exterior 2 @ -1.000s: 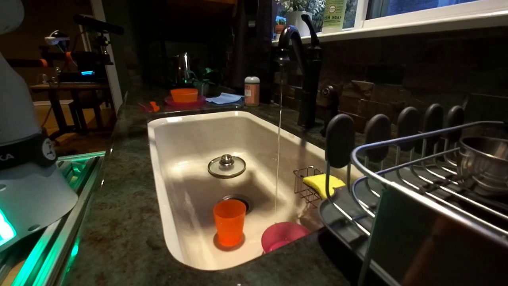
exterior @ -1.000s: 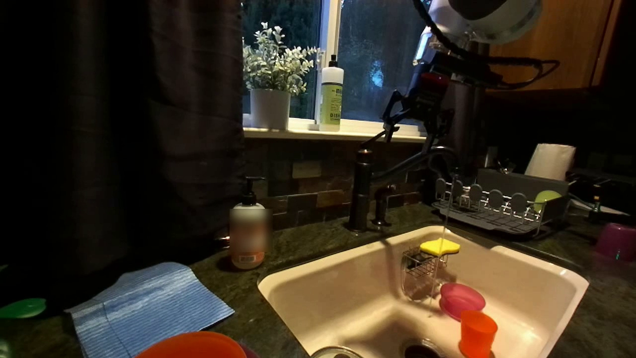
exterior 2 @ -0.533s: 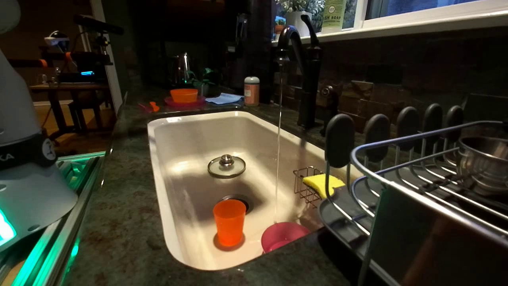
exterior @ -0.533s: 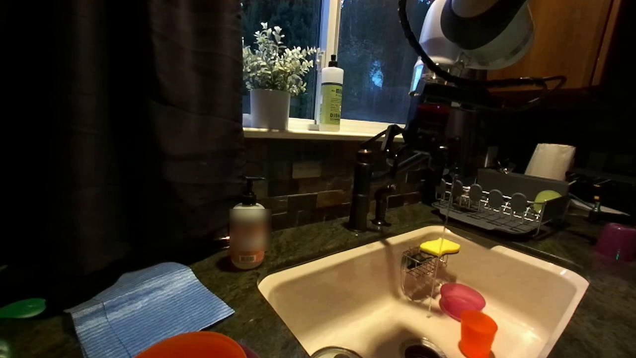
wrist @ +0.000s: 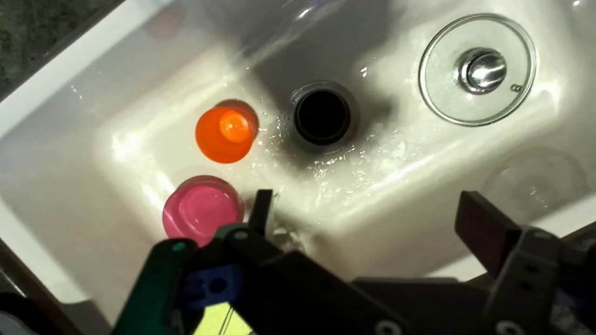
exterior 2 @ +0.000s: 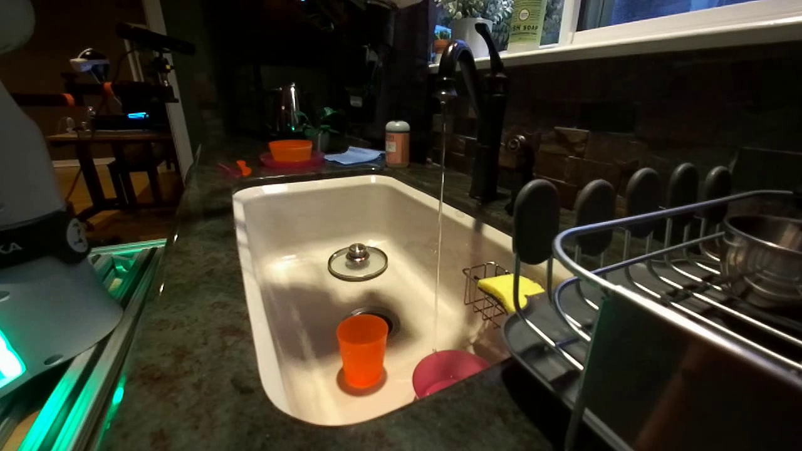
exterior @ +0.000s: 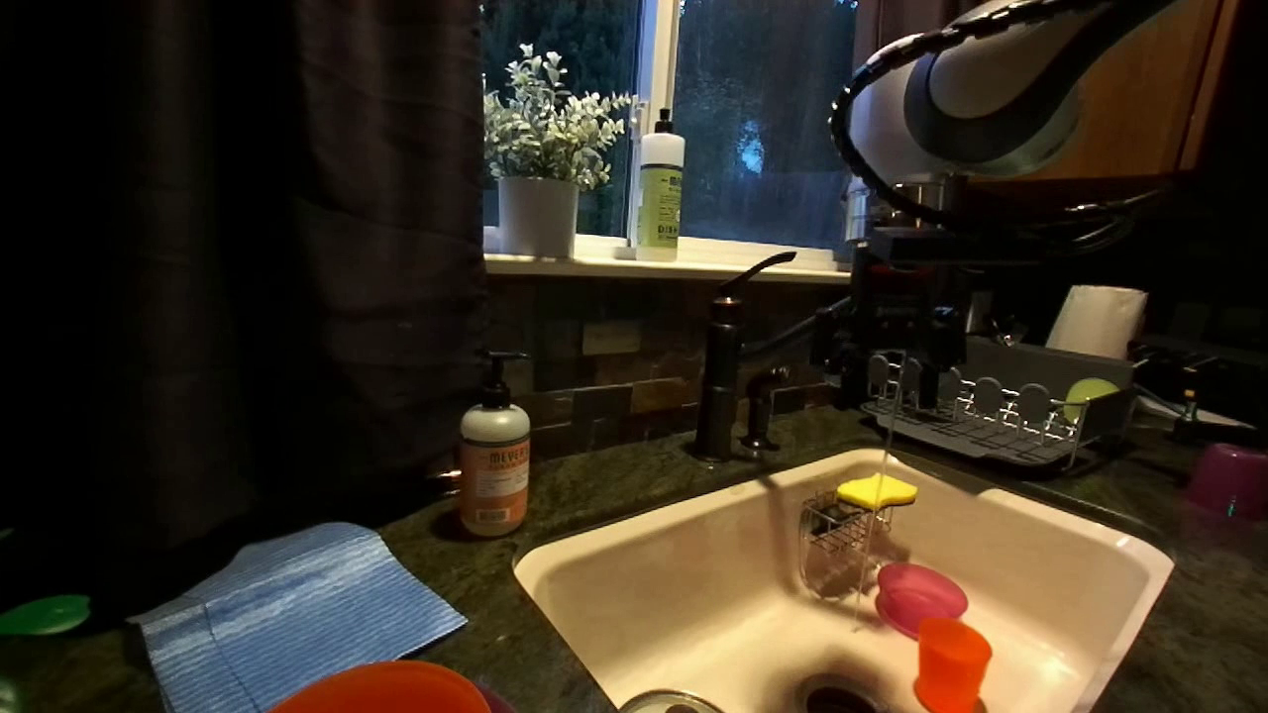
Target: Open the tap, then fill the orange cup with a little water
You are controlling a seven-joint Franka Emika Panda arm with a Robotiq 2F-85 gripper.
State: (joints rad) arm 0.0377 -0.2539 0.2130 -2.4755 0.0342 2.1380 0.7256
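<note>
I'd bring the pincer, wide apart, over the orange cup, upper left in the wrist view, before lowering.

On the counter near the sink, in an exterior view, the orange-labelled pump bottle reads "MEYER'S" above a barcode, its smaller lettering too fine to tell. On the sill behind the sink, the green-labelled bottle shows "DISH", and in an exterior view its label reads "SH SOAP" with the start unclear. Across the counter from the sink, the black band on the robot carries "KA" at the edge of view, beside a round emblem.
</note>
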